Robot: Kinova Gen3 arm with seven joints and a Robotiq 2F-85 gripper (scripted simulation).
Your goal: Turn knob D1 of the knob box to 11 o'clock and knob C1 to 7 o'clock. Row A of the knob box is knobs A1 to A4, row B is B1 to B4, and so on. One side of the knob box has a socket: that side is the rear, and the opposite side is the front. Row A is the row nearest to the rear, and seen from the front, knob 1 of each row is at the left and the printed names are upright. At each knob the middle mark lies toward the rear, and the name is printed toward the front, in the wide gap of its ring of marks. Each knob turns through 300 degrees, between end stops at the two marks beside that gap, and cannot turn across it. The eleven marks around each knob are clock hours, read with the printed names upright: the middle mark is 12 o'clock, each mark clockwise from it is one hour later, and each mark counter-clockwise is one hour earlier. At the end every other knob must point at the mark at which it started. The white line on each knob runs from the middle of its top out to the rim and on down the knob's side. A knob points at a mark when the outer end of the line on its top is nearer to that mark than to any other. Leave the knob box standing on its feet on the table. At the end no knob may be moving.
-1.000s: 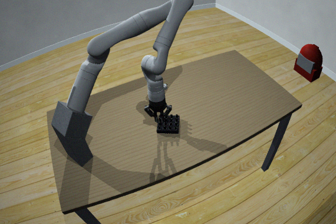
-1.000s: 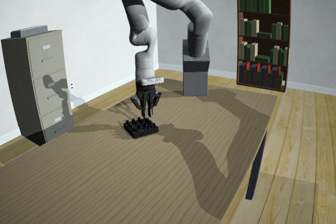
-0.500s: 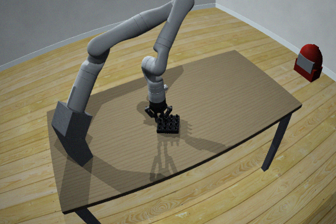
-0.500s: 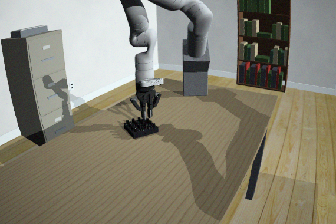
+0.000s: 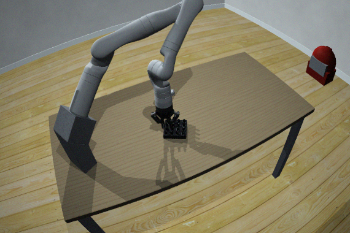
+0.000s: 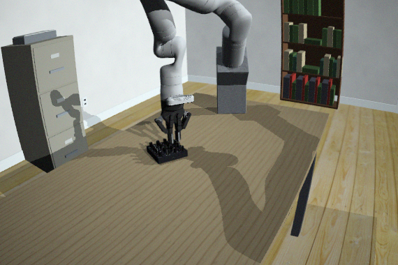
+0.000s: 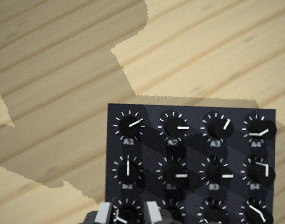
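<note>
— Where is the gripper (image 7: 128, 216) sitting?
— At the wrist view's bottom left, fingers narrowed but clamping nothing, straddling knob C1 (image 7: 124, 210) of the knob box (image 7: 193, 108).
— Risk?
— Closing off-centre, it may be slipping or shifting the box.

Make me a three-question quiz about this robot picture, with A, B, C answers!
1. Which knob sits between the jaws?
A) A4
B) knob C1
C) B3

2. What colour is the domed thing on the floor by the wall?
A) blue
B) green
C) red

3. Where does the white line on knob B1 point?
A) 12 o'clock
B) 3 o'clock
C) 7 o'clock

Answers:
1 B: in the wrist view the jaws stand on either side of the left knob in the third row.
2 C: the top view shows it red, with a grey panel.
3 A: its line runs straight toward the rear, at the middle mark.
</note>
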